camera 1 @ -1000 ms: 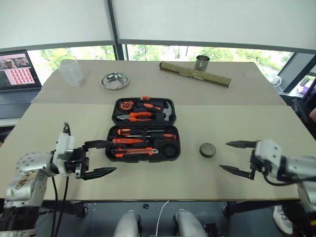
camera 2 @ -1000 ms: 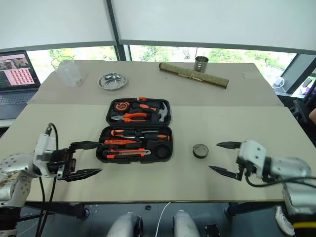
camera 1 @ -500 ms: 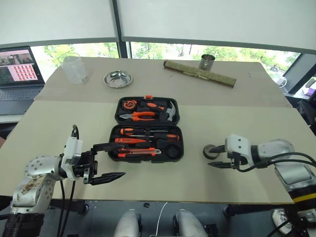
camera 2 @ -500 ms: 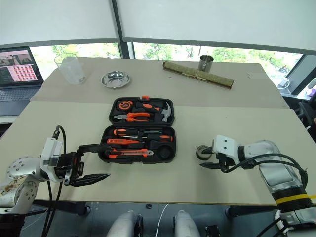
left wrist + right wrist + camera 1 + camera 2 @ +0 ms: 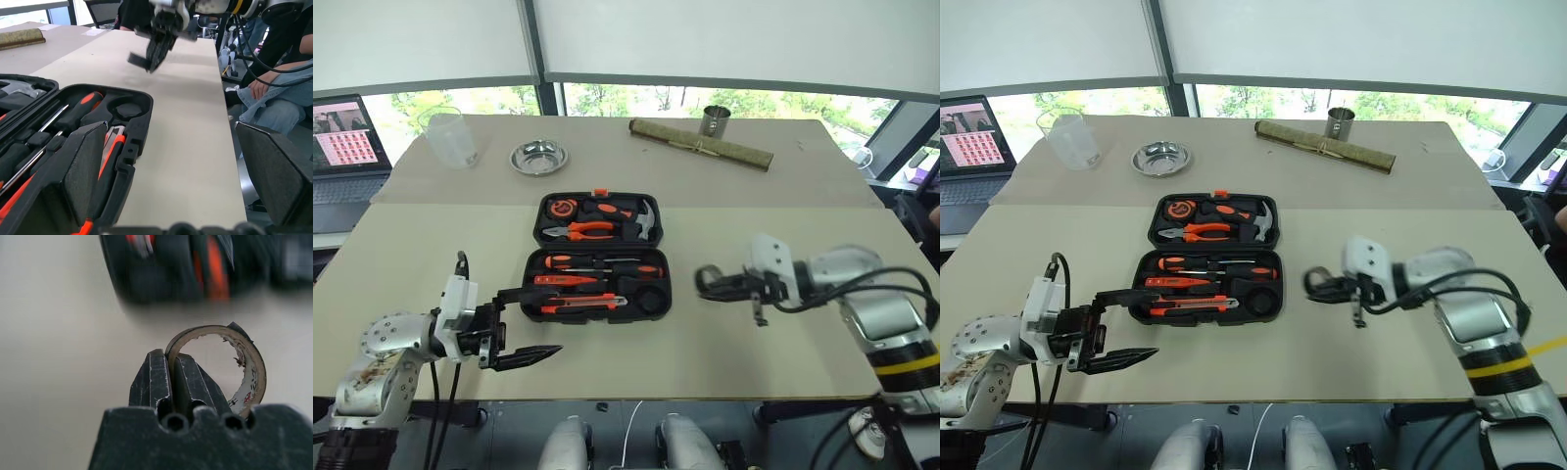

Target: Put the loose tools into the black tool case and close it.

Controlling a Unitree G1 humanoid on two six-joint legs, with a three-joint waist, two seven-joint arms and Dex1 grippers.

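Tape roll (image 5: 230, 364): pinched by its wall in right gripper (image 5: 717, 284), above the table.
Black tool case (image 5: 597, 257): open, just left of the roll; round recess nearest.
Left gripper (image 5: 524, 321): jaws apart, empty.

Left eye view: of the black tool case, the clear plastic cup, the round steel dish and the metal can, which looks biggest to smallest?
1. Black moulded tool case
2. Clear plastic cup and round steel dish: alike, unsure
3. Small metal can, though it stands farthest away

Black tool case (image 5: 597, 257) looking moulded matt plastic; tape roll (image 5: 230, 364) showing glossy dark outside, papery frayed inner edge; bowl (image 5: 538, 157) gleaming metal; table (image 5: 724, 352) appearing smooth matt.
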